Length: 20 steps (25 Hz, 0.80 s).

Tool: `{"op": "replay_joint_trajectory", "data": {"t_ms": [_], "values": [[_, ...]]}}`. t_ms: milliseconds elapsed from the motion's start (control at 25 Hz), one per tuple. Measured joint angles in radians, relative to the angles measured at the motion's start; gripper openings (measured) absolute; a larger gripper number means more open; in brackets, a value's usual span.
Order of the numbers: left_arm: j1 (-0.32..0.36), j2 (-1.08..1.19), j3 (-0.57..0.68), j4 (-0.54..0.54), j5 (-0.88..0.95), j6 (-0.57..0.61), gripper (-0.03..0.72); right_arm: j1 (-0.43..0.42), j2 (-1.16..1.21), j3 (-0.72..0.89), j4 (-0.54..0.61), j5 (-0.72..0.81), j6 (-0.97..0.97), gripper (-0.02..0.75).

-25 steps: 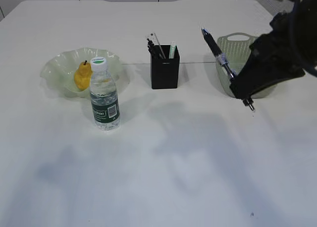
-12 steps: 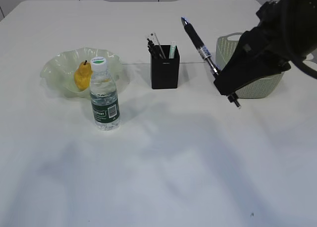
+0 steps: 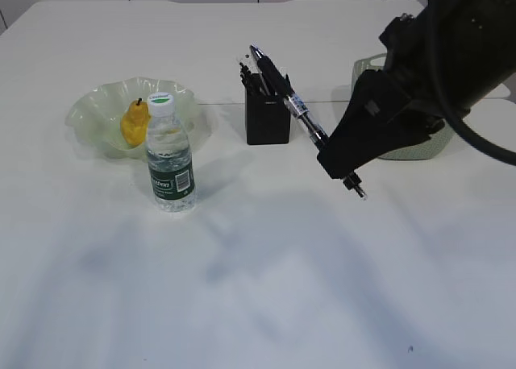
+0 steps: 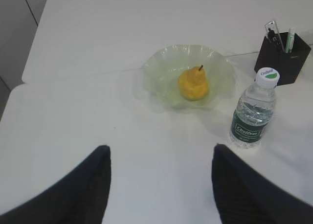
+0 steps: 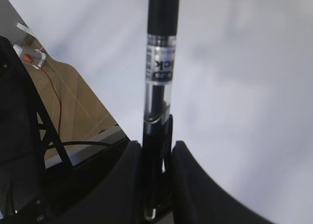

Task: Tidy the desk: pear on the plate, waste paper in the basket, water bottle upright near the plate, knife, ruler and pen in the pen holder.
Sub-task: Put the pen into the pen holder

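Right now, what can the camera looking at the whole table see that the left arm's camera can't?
Only the exterior view shows the right hand clamped on the black-and-clear pen, and part of the sage-green woven-look basket behind the arm. Only the left wrist view shows the left hand, open and holding nothing. Both show the yellow-orange pear in the pale-green ruffled glass plate, the upright clear water bottle, and the black square pen holder.

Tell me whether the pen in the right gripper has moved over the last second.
Yes. The pen has travelled left, from in front of the basket to beside the pen holder, its upper end now overlapping it in the exterior view.
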Motion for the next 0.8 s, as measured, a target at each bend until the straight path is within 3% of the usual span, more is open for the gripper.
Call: {"op": "replay_joint_trajectory", "data": {"t_ms": [280,400,640,800], "values": [[0.000,0.000,0.055,0.000,-0.161,0.048,0.459,0.000,0.000,0.000,0.000,0.000,0.000,0.106],[0.000,0.000,0.141,0.000,-0.332,0.050,0.457,0.000,0.000,0.000,0.000,0.000,0.000,0.106],[0.000,0.000,0.388,0.012,-0.875,0.050,0.456,0.000,0.000,0.000,0.000,0.000,0.000,0.106],[0.000,0.000,0.443,0.139,-0.994,0.050,0.456,0.000,0.000,0.000,0.000,0.000,0.013,0.106]]}}
